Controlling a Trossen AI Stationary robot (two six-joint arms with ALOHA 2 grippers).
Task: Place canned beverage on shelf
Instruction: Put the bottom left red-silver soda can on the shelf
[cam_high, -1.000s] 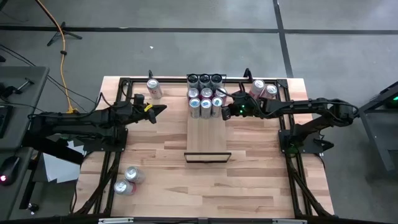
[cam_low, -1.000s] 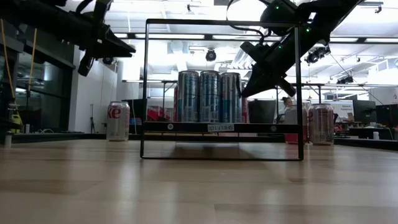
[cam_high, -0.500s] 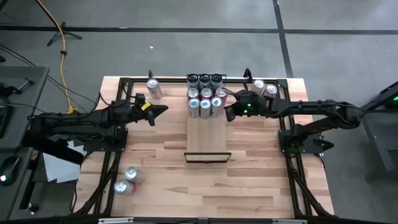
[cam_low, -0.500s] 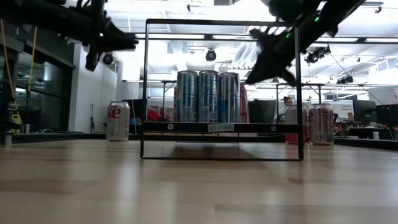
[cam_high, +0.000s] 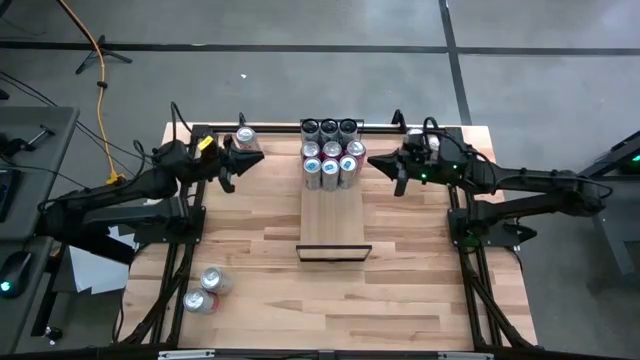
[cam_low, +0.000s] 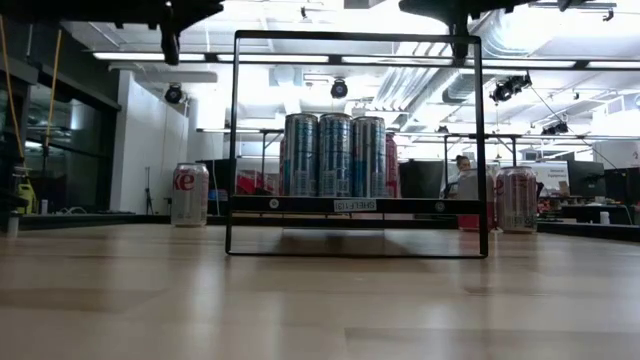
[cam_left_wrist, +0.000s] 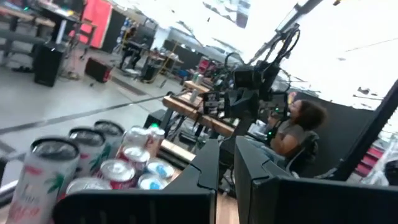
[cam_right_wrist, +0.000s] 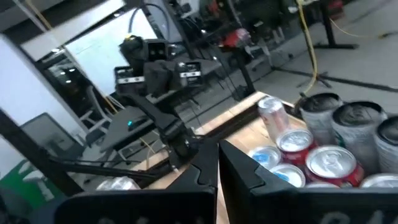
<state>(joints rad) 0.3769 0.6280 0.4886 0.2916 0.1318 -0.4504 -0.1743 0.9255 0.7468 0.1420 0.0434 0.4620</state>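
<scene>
both grippers, left gripper (cam_high: 258, 157) and right gripper (cam_high: 374, 161), are closed and empty. to do well, open wide over a loose can (cam_high: 246, 141), then set it upright on the shelf (cam_high: 335, 220)

I'm working in an open robotics lab: concrete floor (cam_high: 300, 80), ceiling ducts (cam_low: 420, 85) (strip lights too), cluttered workbenches (cam_left_wrist: 186, 106).

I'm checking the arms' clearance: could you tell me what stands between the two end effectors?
In the high view, the cluster of cans on the shelf stands between the left end effector and the right end effector, with bare tabletop either side.
</scene>
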